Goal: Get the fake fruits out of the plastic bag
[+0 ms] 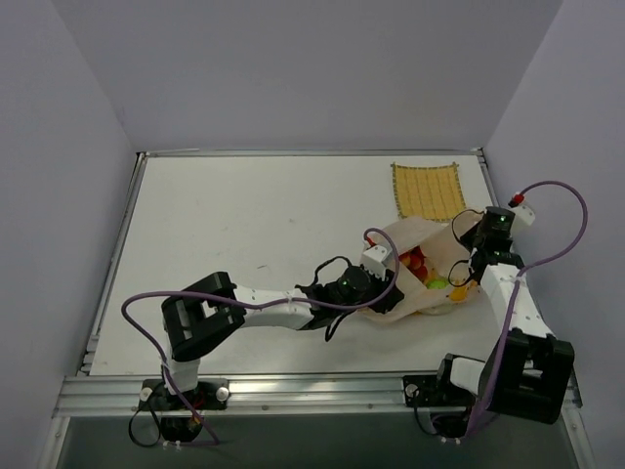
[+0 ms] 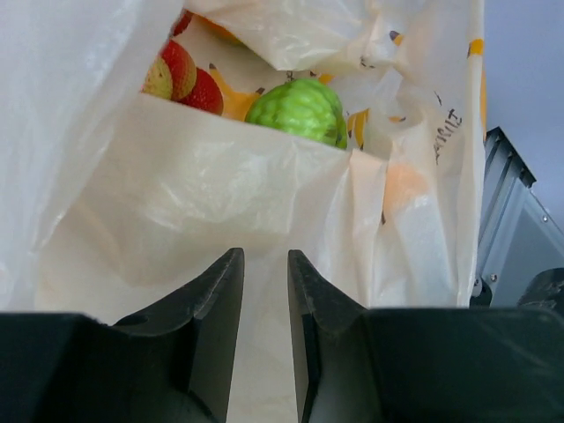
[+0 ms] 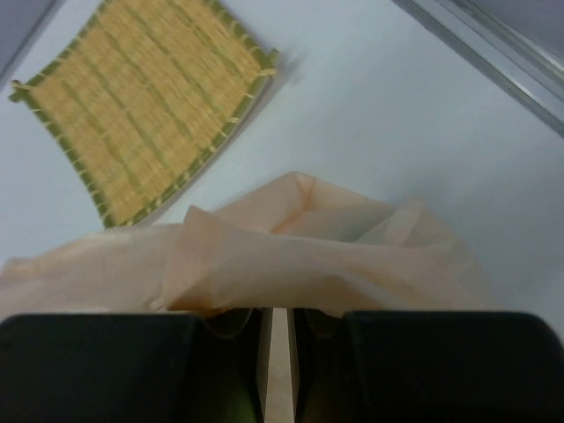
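My left gripper has its jaws drawn close, leaving only a narrow slot, and bag film fills that slot. I cannot tell whether I am pinching the film or only pressed against it. Just ahead of the fingertips a fold of the bag stands up like a wall. Over its top edge, farther ahead and inside the bag, sits the green fruit, bumpy and glossy, slightly right of my line. The red berries lie to its left, close beside it, also inside. A pale orange patch shows through the film to the right; I cannot say what it is.

My right gripper is clenched on the bag. A strip of film runs down between the fingers, and the crumpled rim bunches over their tips. Beyond the bag, ahead and to the left, the mat lies flat on the table.

Seen from above, my two grippers meet the bag from opposite sides, with the fruits between them.
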### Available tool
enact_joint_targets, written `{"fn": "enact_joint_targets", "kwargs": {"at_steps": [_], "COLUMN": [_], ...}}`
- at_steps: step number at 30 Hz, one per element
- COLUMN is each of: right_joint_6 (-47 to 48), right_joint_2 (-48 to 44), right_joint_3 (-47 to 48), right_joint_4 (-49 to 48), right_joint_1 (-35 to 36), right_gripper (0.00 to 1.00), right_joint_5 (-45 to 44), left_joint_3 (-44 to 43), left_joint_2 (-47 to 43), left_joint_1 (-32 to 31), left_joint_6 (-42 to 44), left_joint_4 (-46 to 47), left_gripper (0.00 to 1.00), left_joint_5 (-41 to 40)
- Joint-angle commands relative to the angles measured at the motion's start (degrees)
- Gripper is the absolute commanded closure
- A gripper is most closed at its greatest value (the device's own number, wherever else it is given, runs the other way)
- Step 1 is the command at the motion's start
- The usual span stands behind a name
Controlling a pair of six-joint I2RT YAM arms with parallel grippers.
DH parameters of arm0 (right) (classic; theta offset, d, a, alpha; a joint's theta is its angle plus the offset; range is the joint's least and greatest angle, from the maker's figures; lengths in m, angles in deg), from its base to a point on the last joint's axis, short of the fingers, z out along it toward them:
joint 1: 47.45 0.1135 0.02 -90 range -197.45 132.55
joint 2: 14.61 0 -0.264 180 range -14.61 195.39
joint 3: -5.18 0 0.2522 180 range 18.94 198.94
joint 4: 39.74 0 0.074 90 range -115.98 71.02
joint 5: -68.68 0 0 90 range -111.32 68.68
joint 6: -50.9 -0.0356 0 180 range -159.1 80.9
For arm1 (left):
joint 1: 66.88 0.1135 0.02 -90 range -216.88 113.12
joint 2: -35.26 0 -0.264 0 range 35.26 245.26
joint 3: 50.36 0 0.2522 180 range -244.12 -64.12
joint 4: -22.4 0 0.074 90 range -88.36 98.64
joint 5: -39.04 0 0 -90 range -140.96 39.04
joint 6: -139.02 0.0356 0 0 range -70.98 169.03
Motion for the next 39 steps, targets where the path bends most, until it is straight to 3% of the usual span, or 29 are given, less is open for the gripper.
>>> {"fn": "enact_joint_targets", "kwargs": {"at_steps": [1, 9, 12, 13, 16, 19, 26, 30, 31, 32, 34, 39], "right_joint_6": [-1.7, -5.4, -5.7, -5.9, -6.6, -5.4, -5.7, -8.0, -8.2, -8.4, -10.4, -13.4], "right_joint_2": [4.3, 4.7, -0.3, -5.4, -16.4, -23.2, -30.9, -35.4, -35.9, -36.0, -35.8, -33.9], "right_joint_3": [-2.9, -9.8, -10.3, -10.3, -9.3, -7.2, -8.0, -11.0, -11.7, -13.3, -14.8, -19.6], "right_joint_4": [-9.3, -10.7, -6.9, -5.8, -0.1, 5.5, 15.6, 19.0, 19.4, 19.6, 19.4, 17.7], "right_joint_1": [-1.4, -1.6, -1.4, -1.2, -0.4, 1.1, 6.4, 9.7, 10.5, 10.8, 11.1, 15.3], "right_gripper": [0.93, 0.89, 0.77, 0.6, 0.3, 0.25, 0.29, 0.44, 0.54, 0.57, 0.58, 0.52], "right_joint_5": [1.1, 2.2, 7.0, 8.1, 8.7, 11.9, 14.8, 15.3, 15.2, 15.2, 15.9, 13.1], "left_joint_3": [0.1, 0.4, 1.0, 1.5, 1.7, 0.9, -0.4, -0.8, -0.5, -0.5, -0.3, 0.3], "left_joint_2": [0.5, 2.6, 2.2, 2.1, 2.3, 2.6, 4.1, 5.1, 5.0, 4.5, 3.8, 1.1], "left_joint_1": [-0.3, -1.6, -2.3, -2.4, -2.3, -2.3, -2.2, -2.0, -1.9, -1.8, -1.8, -1.5], "left_joint_6": [-0.5, -0.2, 0.9, 1.1, 1.3, 2.0, 2.0, 1.9, 1.6, 1.5, 1.3, 0.3], "left_joint_4": [4.1, 3.7, 2.8, 2.7, 2.6, 1.8, 0.9, 1.3, 1.7, 2.0, 2.5, 3.2], "left_gripper": [0.75, 0.75, 0.75, 0.75, 0.75, 0.75, 0.75, 0.75, 0.75, 0.75, 0.74, 0.56], "left_joint_5": [0.7, 0.2, -2.1, -2.8, -3.5, -4.6, -7.0, -7.0, -6.9, -6.8, -6.7, -6.0]}}
